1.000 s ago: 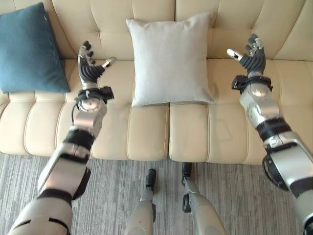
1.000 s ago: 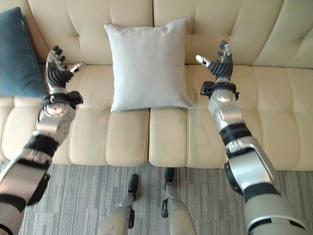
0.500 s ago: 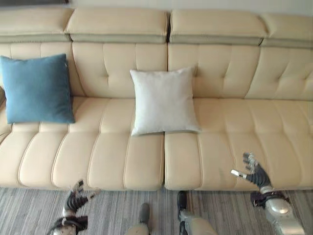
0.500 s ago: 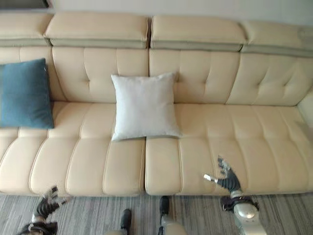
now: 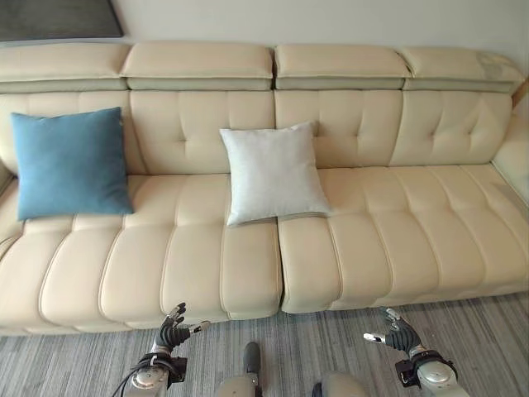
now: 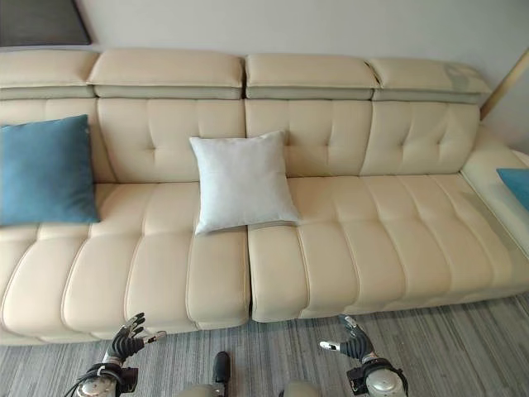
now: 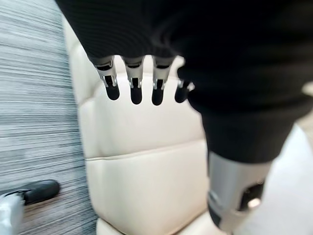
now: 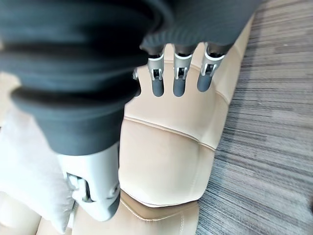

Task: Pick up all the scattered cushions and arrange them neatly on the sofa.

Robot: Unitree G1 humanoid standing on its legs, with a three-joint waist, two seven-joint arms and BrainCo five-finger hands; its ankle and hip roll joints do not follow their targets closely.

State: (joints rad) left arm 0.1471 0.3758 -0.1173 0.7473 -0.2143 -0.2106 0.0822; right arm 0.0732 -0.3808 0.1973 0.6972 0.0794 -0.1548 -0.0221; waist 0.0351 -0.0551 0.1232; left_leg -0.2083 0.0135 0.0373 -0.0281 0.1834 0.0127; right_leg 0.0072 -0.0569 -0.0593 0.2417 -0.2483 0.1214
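A pale grey cushion (image 5: 271, 172) leans upright against the backrest at the middle of the cream sofa (image 5: 388, 240). A blue cushion (image 5: 71, 162) stands against the backrest at the sofa's left end. Another blue cushion (image 6: 516, 184) peeks in at the far right on the sofa's side section. My left hand (image 5: 172, 332) and right hand (image 5: 398, 337) hang low over the carpet in front of the sofa, both open with nothing in them. In the wrist views their fingers (image 7: 134, 88) (image 8: 178, 81) are straight, with the seat's front edge past them.
Grey striped carpet (image 5: 479, 331) runs along the sofa's front. The sofa's right seats (image 5: 413, 223) are bare. A dark panel (image 5: 58, 16) hangs on the wall at the upper left.
The camera has pulled back and up, so the whole sofa now shows. Both hands have dropped from beside the grey cushion to low in front of the sofa. The cushions have not moved.
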